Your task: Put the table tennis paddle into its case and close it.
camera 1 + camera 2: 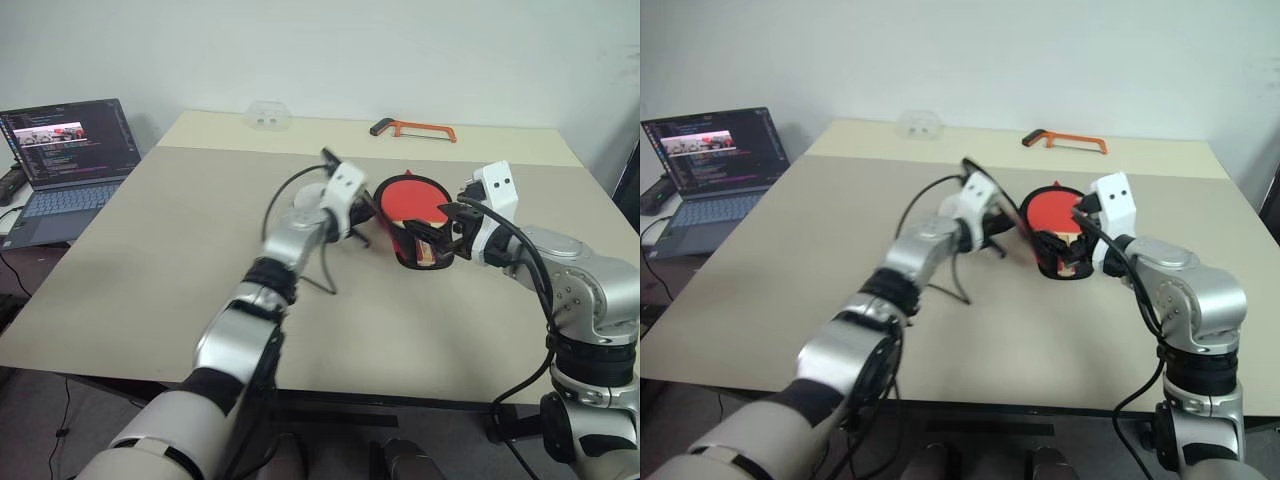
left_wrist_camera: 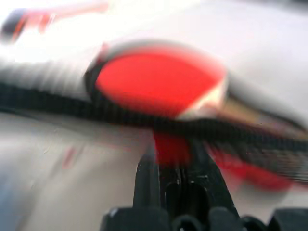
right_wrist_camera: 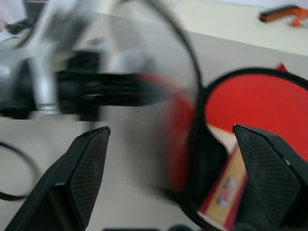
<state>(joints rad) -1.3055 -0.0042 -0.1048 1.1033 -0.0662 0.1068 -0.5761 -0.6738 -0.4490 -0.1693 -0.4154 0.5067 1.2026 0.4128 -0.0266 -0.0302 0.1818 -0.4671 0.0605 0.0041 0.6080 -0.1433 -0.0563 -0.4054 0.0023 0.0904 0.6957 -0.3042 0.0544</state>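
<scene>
- One beige table (image 1: 150,260) carries the scene; at its far edge lies one orange-framed hacksaw (image 1: 415,128), and near it one small clear plastic object (image 1: 268,116) — both well apart from the work.
- One open laptop (image 1: 65,165) stands off the table's left side, its screen lit.
- Black cables loop from the left arm down onto the table top just beside the case.
- One case (image 1: 415,245) lies flat on the table's middle, its mouth gaping; its black rim rings the paddle's head, and a red side panel shows in the left wrist view.
- One table tennis paddle (image 1: 412,197) sits inside the case. Its round red face lies within the rim at the far side, and its light wooden handle (image 3: 226,192) slants toward the near, right side — so the long axis runs tilted, head away from the robot and handle toward it.
- The left gripper (image 1: 368,208) reaches in from the left, its two black fingers clenched together at the left edge of the case; whether they pinch fabric I cannot tell, as that view is blurred.
- The right gripper (image 3: 185,173) comes in from the right with its fingers spread wide, straddling the handle end and the case's near edge without clamping either.
- The left arm lies across the table in front of the case's left side, hiding part of it from the head views.
</scene>
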